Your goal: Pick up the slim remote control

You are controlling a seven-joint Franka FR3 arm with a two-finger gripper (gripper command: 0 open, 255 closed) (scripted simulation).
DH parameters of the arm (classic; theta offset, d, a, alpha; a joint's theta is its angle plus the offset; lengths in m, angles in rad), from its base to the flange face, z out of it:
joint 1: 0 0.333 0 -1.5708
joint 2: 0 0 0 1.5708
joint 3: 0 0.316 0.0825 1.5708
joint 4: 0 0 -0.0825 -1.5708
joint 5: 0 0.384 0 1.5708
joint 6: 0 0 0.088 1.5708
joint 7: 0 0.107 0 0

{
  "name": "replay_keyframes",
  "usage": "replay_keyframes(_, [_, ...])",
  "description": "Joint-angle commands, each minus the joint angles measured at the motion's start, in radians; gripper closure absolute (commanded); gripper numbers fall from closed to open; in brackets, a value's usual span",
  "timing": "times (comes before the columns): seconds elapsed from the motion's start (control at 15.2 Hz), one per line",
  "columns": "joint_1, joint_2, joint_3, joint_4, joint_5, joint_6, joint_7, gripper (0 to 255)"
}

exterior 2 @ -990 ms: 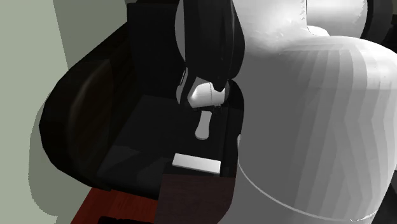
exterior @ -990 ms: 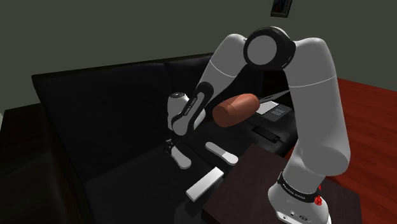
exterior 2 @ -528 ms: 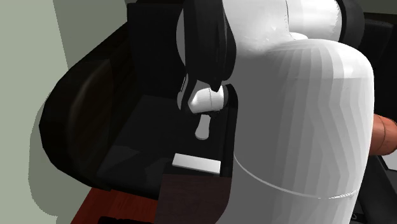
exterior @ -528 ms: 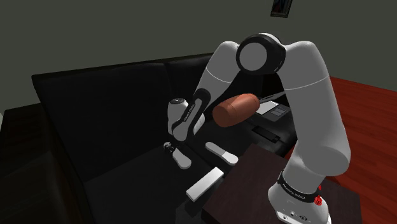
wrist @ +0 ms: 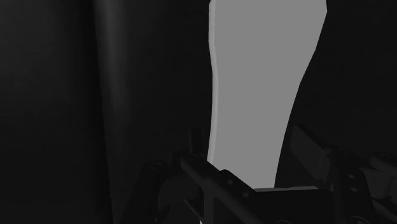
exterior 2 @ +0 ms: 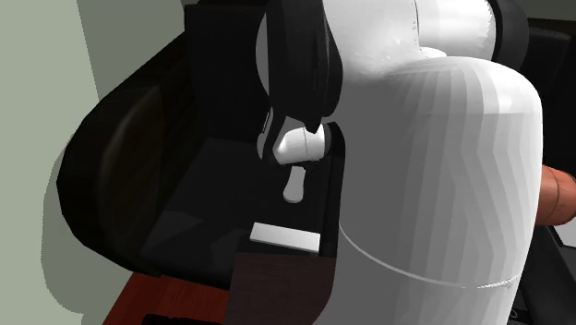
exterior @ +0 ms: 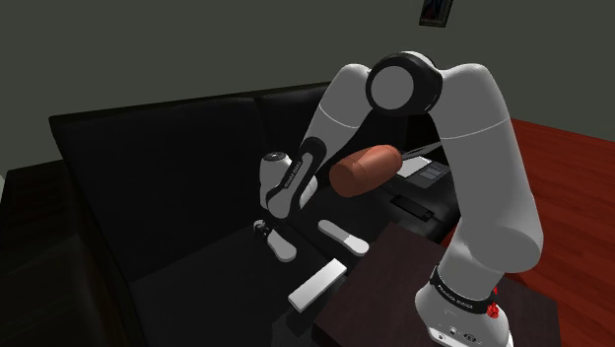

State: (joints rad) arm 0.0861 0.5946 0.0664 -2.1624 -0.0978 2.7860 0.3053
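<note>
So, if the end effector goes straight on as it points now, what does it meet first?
Most likely the slim grey remote control, which lies directly ahead of the end effector on the black sofa seat; how near is unclear.

remote (wrist: pixel 261 83): plain flat grey, long and slim, seen running straight out from the gripper. One long side is curved in a bit, and no buttons can be made out.
gripper (wrist: pixel 245 156): all black, set right over the remote's near end, which is flanked by it on both sides.
sofa (wrist: pixel 63 114): black, seen all round the remote.
crease (wrist: pixel 107 95): faint lighter band in the sofa, run alongside the remote, apart from it.
</note>
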Motion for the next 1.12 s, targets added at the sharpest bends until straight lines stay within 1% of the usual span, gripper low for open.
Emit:
replay_keyframes(0.0, [0.000,0.002,0.000,0.002,-0.001,0.000,-0.001,255])
replay_keyframes(1.06, [-0.021,-0.192,0.028,-0.043,0.027,-0.150,-0.021,255])
